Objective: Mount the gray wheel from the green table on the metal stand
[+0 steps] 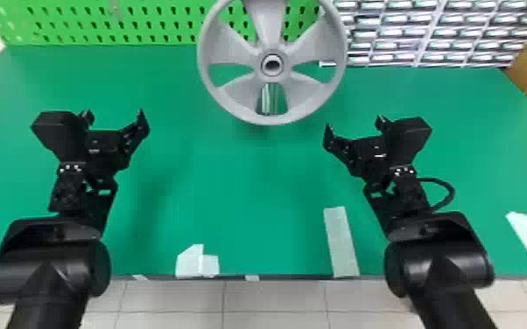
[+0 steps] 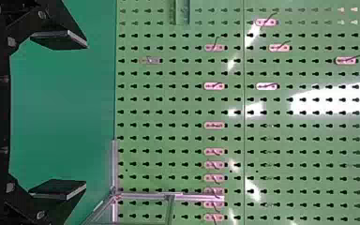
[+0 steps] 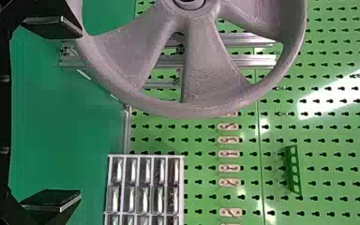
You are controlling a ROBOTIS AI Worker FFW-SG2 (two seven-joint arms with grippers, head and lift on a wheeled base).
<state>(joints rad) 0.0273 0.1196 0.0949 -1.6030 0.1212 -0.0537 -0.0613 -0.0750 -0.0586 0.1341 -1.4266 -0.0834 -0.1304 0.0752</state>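
Plain gray wheel over a solid green worktop.
The pegboard is a lighter, yellower green, patterned with even rows of black keyhole slots and dotted with pink hook plates; the metal stand is silver, the fingers black, the tape strips whitish, the drawer rack a pale grid, the floor beige with gray lines.

1. Head view: high, looking forward and down over the table; pegboard at 11 o'clock, drawers between 1 and 2.
2. Left wrist view: faces the pegboard across the table, well apart.
3. Right wrist view: likewise, but near the wheel, the head view's 12 o'clock; both share wheel and drawers.
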